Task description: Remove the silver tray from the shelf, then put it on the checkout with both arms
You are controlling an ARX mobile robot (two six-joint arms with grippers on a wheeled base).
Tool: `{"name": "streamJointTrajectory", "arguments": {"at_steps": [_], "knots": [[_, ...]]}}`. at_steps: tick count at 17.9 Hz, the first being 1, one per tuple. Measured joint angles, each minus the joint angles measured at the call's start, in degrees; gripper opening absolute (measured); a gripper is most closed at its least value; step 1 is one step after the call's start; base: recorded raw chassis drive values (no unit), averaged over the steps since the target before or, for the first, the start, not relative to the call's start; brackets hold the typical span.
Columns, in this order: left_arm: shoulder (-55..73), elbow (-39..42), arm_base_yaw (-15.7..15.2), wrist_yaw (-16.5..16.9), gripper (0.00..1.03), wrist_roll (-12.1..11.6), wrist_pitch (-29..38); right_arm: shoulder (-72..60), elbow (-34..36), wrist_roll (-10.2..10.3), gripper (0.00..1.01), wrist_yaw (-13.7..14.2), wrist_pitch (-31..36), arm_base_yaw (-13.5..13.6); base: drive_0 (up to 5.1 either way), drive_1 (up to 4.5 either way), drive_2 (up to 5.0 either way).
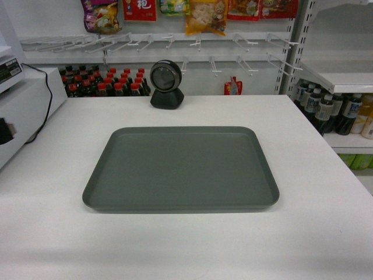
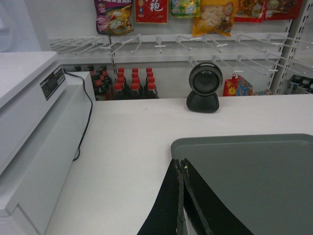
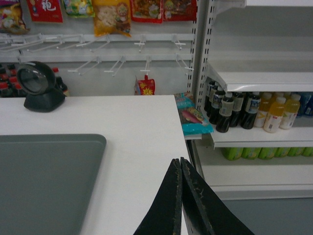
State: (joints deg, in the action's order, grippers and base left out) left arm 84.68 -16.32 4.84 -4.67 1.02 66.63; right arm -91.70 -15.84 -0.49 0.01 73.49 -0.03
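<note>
The silver tray (image 1: pixel 180 169) lies flat in the middle of the white checkout (image 1: pixel 192 245), grey-green with a low rim. Only a bit of my left arm shows in the head view. In the left wrist view my left gripper (image 2: pixel 180 164) is shut and empty, its tips showing by the tray's (image 2: pixel 254 171) far left corner. My right gripper (image 3: pixel 180 161) is shut and empty too, over the bare checkout (image 3: pixel 142 132) to the right of the tray (image 3: pixel 44 181). The shelf (image 3: pixel 264 78) stands at the right, beyond the counter's edge.
A black round scanner (image 1: pixel 166 84) stands at the counter's back edge. A white register (image 1: pixel 23 111) with a black cable occupies the left side. Bottles (image 1: pixel 105 81) line the shelving behind; drink bottles (image 3: pixel 254 110) fill the right shelves. Snack packs (image 1: pixel 204 14) hang above.
</note>
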Motion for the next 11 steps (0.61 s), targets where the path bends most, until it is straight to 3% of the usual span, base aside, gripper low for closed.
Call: {"name": "streamJointTrajectory", "arguments": {"at_steps": [3,4,5,11], "knots": [[-9.2,5.3,-1.4,1.0,0.01,0.0,-2.6,9.4,5.4,0.1,0.02,0.0,-2.4,0.0,0.0,0.0,0.0],[-11.7,6.9,-3.7,4.1,0.01,0.0,-4.1,12.1,6.9,0.1,0.02,0.0,-4.1,0.0,0.0,0.0,0.0],[-14.7,8.5,-4.8,4.2,0.01,0.0,-5.9,17.0,7.8,0.1,0.02,0.0,-10.3,0.0,0.0,0.0,0.0],[-37.0,14.6,-4.9,4.5,0.01,0.0,-21.5,42.1,13.6,0.1,0.02,0.0,-26.5,0.0,0.0,0.0,0.0]]}}
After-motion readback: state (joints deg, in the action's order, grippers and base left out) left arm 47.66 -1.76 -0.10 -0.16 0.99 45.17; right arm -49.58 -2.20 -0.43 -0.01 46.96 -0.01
